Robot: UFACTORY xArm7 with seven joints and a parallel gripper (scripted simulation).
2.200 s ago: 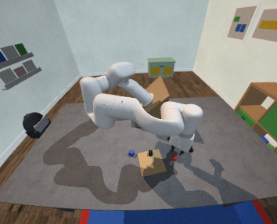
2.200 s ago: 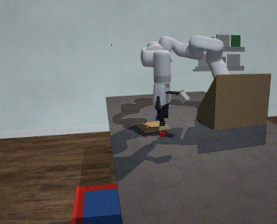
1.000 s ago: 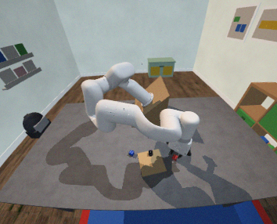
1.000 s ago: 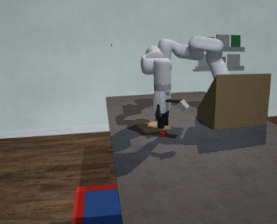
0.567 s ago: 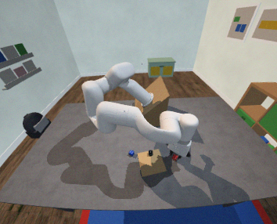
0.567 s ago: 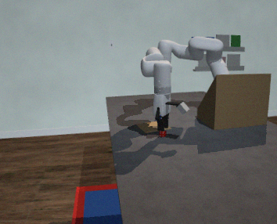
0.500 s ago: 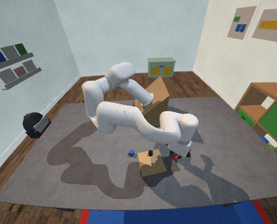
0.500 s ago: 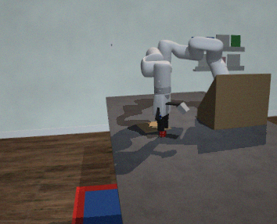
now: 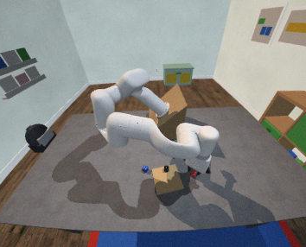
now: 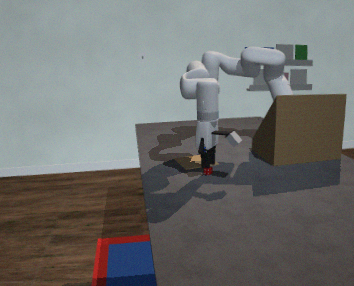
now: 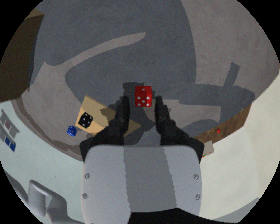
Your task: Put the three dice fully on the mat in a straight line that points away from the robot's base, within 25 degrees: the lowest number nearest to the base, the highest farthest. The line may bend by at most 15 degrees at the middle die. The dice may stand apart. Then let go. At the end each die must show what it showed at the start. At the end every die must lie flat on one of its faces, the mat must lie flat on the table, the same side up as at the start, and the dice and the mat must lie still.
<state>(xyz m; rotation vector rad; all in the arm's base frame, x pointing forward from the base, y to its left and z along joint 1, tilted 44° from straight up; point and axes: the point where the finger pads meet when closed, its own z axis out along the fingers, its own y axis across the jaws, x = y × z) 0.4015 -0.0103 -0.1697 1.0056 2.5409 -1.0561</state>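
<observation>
The red die [image 9: 193,174] [image 10: 207,171] [image 11: 143,94] lies on the grey table, off the mat, with several white pips showing. My gripper [image 9: 200,171] [image 10: 207,164] [image 11: 142,103] points down over it, partly open; the die shows between and just beyond the fingertips, with a gap on each side. The tan mat [image 9: 169,186] [image 11: 94,106] lies beside it, partly in shadow. The black die [image 9: 166,168] [image 11: 85,119] stands on the mat near one edge. The blue die [image 9: 145,168] [image 11: 71,131] lies off the mat, past the black die. Exact pip counts are hard to read.
A large brown slanted block [image 9: 174,113] [image 10: 309,130] stands on the table [image 9: 248,173] [image 10: 287,225] behind the forearm in the top view. The arm's shadows fall over the mat and the table.
</observation>
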